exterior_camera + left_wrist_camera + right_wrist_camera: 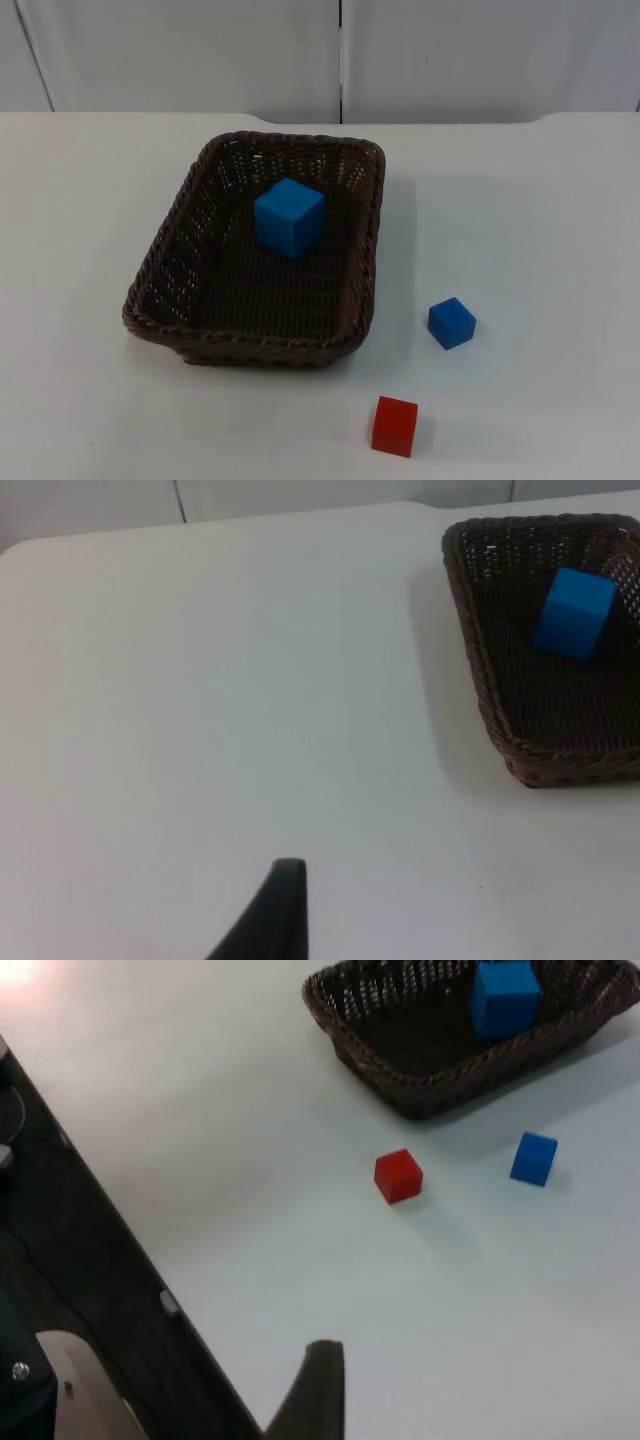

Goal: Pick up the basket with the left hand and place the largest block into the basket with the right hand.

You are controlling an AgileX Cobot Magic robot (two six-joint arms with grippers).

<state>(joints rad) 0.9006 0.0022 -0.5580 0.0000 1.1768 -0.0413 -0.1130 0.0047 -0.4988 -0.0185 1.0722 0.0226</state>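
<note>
Inside basket [190,240]: large blue block [290,217], unlabelled.

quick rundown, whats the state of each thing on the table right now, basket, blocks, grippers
basket: resting on the white table, upright, not held, one block inside.
large blue block: inside the basket, on its floor.
small blue block: on the table, outside the basket.
red block: on the table, apart from the small blue block.
left gripper: over bare table, away from the basket.
right gripper: near the table edge, away from the blocks.
</note>
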